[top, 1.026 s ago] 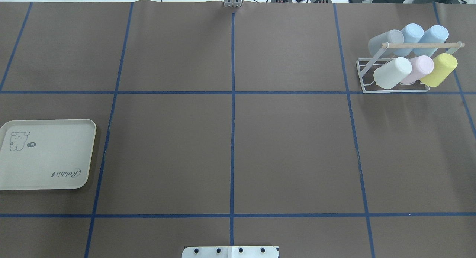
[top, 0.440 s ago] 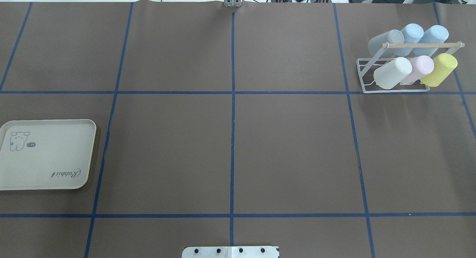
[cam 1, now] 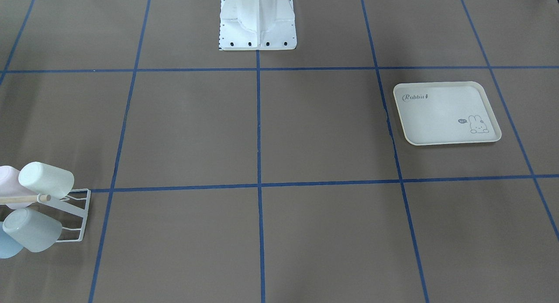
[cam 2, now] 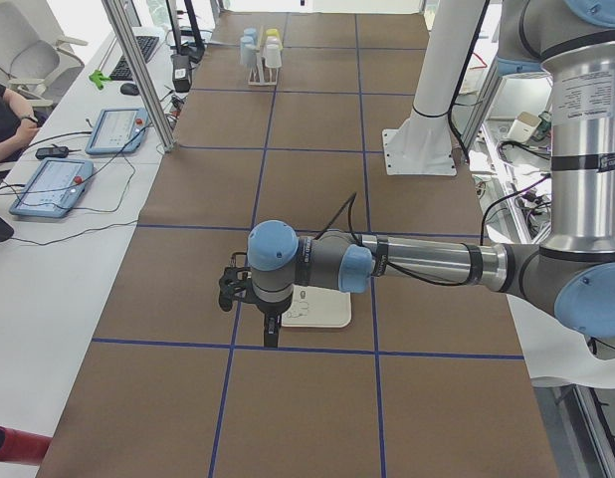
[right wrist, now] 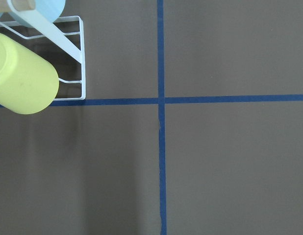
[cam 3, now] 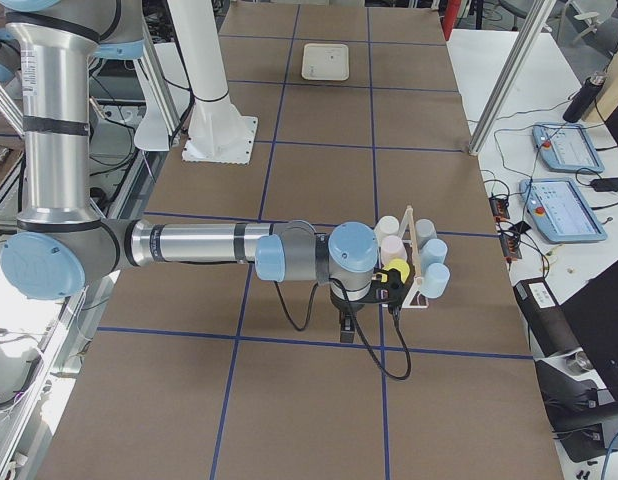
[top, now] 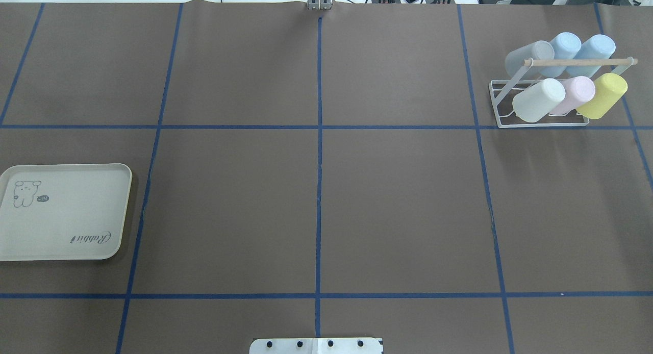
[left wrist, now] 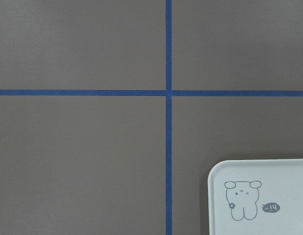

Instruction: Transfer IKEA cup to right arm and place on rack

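The white wire rack [top: 542, 123] with its wooden dowel stands at the far right and holds several pastel cups, among them a yellow cup [top: 604, 95] and a white cup [top: 538, 100]. The rack [right wrist: 82, 58] and the yellow cup [right wrist: 21, 78] also show in the right wrist view. My right gripper [cam 3: 346, 333] hangs next to the rack, seen only in the exterior right view. My left gripper [cam 2: 271, 341] hangs over bare table beside the tray, seen only in the exterior left view. I cannot tell whether either is open or shut. No cup shows in either gripper.
A cream tray [top: 66, 216] with a rabbit drawing lies at the left with nothing on it; its corner [left wrist: 269, 181] shows in the left wrist view. Blue tape lines grid the brown table. The robot's white base plate [cam 1: 257, 36] sits at the middle near edge.
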`<act>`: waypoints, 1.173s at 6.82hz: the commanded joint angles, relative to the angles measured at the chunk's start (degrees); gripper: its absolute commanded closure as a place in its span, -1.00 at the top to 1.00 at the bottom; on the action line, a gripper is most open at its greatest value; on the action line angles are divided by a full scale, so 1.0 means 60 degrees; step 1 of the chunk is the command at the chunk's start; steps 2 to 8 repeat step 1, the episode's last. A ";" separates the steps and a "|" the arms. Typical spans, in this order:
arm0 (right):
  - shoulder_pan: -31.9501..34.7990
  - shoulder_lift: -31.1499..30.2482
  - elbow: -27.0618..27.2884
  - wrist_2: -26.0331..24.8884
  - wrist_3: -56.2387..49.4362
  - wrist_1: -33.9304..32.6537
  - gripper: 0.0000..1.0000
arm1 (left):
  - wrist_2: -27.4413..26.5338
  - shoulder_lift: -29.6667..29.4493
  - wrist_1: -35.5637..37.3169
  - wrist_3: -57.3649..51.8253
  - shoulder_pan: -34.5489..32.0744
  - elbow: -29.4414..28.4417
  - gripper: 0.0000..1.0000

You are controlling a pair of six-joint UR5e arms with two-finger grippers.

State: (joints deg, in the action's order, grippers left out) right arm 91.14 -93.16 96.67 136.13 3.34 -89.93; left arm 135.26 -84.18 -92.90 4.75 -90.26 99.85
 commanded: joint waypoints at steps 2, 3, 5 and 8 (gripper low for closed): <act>0.0000 -0.0001 -0.0056 0.0046 0.0000 0.0003 1.00 | 0.0000 -0.0004 0.0000 0.0000 0.0000 -0.0001 1.00; 0.0000 -0.0001 -0.0056 0.0046 0.0000 0.0003 1.00 | 0.0000 -0.0004 0.0000 0.0000 0.0000 -0.0001 1.00; 0.0000 -0.0001 -0.0056 0.0046 0.0000 0.0003 1.00 | 0.0000 -0.0004 0.0000 0.0000 0.0000 -0.0001 1.00; 0.0000 -0.0001 -0.0056 0.0046 0.0000 0.0003 1.00 | 0.0000 -0.0004 0.0000 0.0000 0.0000 -0.0001 1.00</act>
